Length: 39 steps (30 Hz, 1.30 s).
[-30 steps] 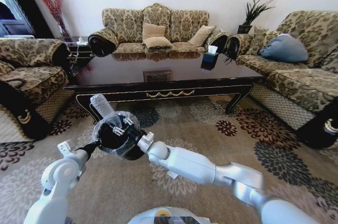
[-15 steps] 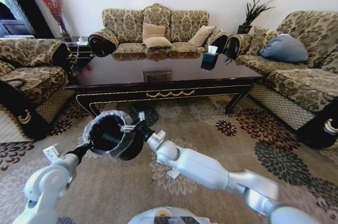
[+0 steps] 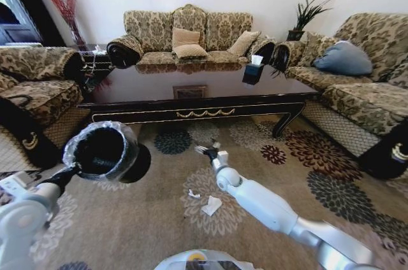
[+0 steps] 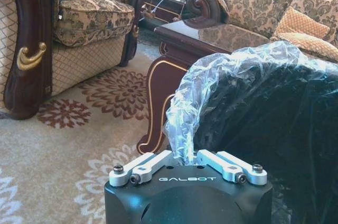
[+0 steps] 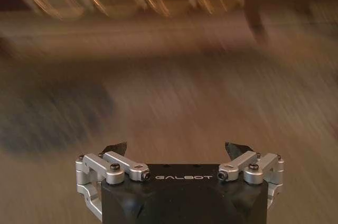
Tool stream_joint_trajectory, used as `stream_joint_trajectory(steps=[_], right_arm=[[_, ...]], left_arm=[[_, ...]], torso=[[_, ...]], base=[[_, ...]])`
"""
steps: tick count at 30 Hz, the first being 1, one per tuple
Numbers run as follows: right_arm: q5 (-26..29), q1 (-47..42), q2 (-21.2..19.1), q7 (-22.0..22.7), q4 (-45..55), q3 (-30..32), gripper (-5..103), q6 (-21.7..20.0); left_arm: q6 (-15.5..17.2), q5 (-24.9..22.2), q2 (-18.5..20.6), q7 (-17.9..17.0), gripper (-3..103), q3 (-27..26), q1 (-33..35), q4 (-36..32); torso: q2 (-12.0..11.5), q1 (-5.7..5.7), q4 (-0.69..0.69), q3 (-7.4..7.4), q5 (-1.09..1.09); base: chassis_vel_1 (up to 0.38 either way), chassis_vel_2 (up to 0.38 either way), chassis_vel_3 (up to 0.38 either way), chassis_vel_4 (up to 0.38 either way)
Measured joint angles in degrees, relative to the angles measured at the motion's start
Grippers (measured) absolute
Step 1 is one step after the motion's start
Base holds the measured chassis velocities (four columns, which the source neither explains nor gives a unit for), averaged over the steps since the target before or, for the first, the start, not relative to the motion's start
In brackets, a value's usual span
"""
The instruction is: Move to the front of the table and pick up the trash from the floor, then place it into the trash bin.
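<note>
Two grippers are at work here, and they do different jobs. On the left, the left gripper point(image 4: 188, 161) is clamped on the rim of the trash bin point(image 3: 103, 151), its fingers point(image 4: 150, 165) pinching the folded clear liner point(image 4: 211, 84) against the black wall. It holds the bin off the floor point(image 3: 146, 219), tipped so the mouth faces up and toward the robot; I judge this is so the other arm can drop litter in without the bin having to stand on the carpet. What lies inside the dark opening cannot be told.

Toward the middle, two crumpled white paper scraps point(image 3: 211, 205) lie on the floor near the robot, one larger, one smaller point(image 3: 193, 194) just to its left. These look like the trash left to collect.

Just beyond them, the right gripper point(image 3: 205, 149) reaches out low over the carpet, between the scraps and the table point(image 3: 197, 85), which stands across the far side of the carpet. In the right wrist view its fingers point(image 5: 116, 148) stand wide apart with nothing between them, and the carpet beyond is smeared by motion. Spread like this, it seems ready for a pick from the floor.
</note>
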Motion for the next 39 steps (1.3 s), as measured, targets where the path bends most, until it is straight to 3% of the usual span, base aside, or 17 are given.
stream_joint_trajectory(steps=[1, 3, 5, 8, 12, 20, 27, 39], right_arm=[[8.5, -1.5, 1.7, 8.6, 2.2, 2.0, 100, -5.8], [17.3, -2.9, 4.7, 16.6, 4.5, 4.1, 100, -10.7], [18.3, -3.1, 5.3, 17.6, 4.8, 4.3, 100, -11.2], [23.8, -4.0, 9.0, 23.6, 5.4, 5.1, 100, -13.3], [26.2, -5.5, 11.5, 26.6, 4.2, 6.5, 100, -13.3], [23.8, -10.5, 14.9, 25.9, -2.2, 11.7, 100, -11.7], [19.4, -12.0, 17.7, 22.1, -9.2, 16.5, 100, -7.9], [19.3, -12.4, 20.6, 20.0, -12.3, 20.5, 100, -7.1]], left_arm=[[0.0, 0.0, 0.4, 0.0, 2, 0.9, -0.4, 0.2], [0.1, 0.2, 0.4, 0.0, 2, 1.5, -0.5, 0.1], [0.1, 0.2, 0.3, 0.1, 2, 1.6, -0.4, 0.1], [0.1, 1.1, -0.3, 0.1, 2, 1.9, 0.0, -0.6], [0.2, 1.3, -0.7, 0.4, 2, 2.1, 0.1, -1.0], [0.2, 1.3, -0.4, 0.9, 2, 2.0, 0.2, -1.0], [0.3, 1.7, -0.2, 0.9, 2, 2.8, 0.1, -1.1], [0.4, 2.6, -0.7, 0.9, 2, 2.9, 0.7, -1.1]], torso=[[0.0, 0.00, -0.01, 0.00, 0.00], [0.0, 0.00, -0.02, 0.00, -0.02], [0.0, 0.00, -0.02, 0.00, -0.02], [0.0, 0.00, 0.01, 0.00, -0.02], [0.0, 0.00, 0.00, 0.00, -0.02], [0.0, 0.00, -0.01, 0.00, -0.01], [0.0, 0.00, -0.01, 0.00, -0.01], [0.0, 0.00, 0.00, 0.00, -0.01]], base=[[0.000, 0.000, 0.000, 0.000], [0.000, 0.000, 0.000, 0.000], [0.000, 0.000, 0.000, 0.000], [0.000, 0.000, 0.000, 0.000], [0.000, 0.000, 0.000, 0.000], [0.000, 0.000, 0.000, 0.000], [0.000, 0.000, 0.000, 0.000], [0.000, 0.000, 0.000, 0.000]])
